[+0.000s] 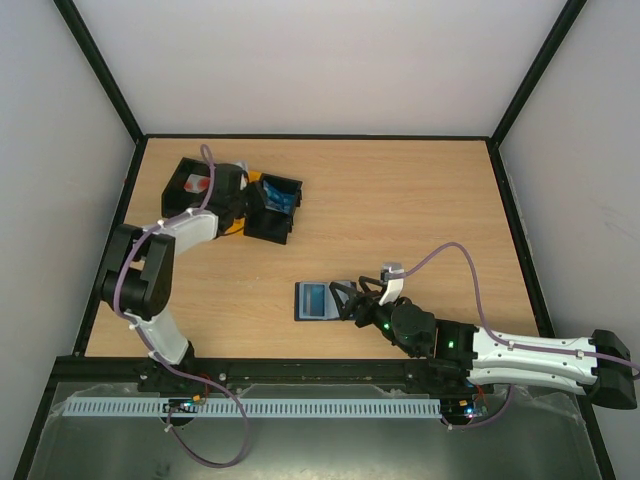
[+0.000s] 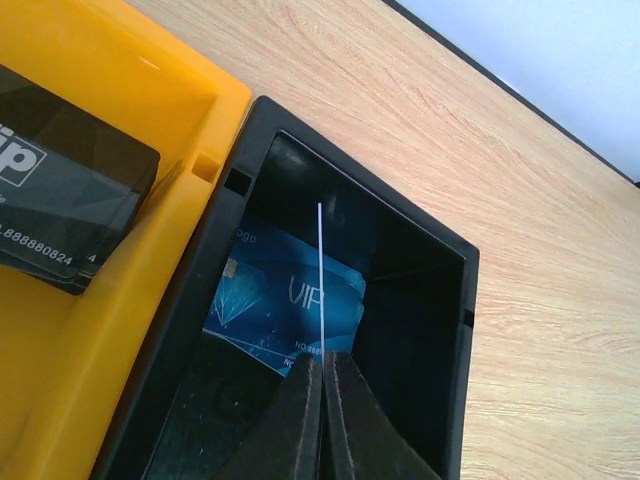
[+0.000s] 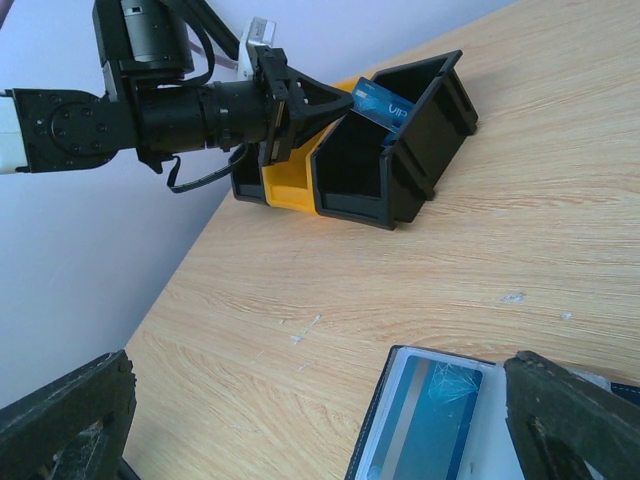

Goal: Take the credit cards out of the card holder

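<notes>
Left jaws clamp a blue card [image 3: 383, 103] over the black bin [image 3: 425, 150] at ten o'clock; right jaws gape wide, three o'clock of the card holder [image 1: 314, 300] on the bench [image 1: 400, 200].

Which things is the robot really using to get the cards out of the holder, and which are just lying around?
For the job:
card holder by the open right gripper
held blue card pinched in the left gripper
second blue card lying in the black bin
black card in the yellow bin

Just lying about:
red-and-white thing in the far bin
</notes>
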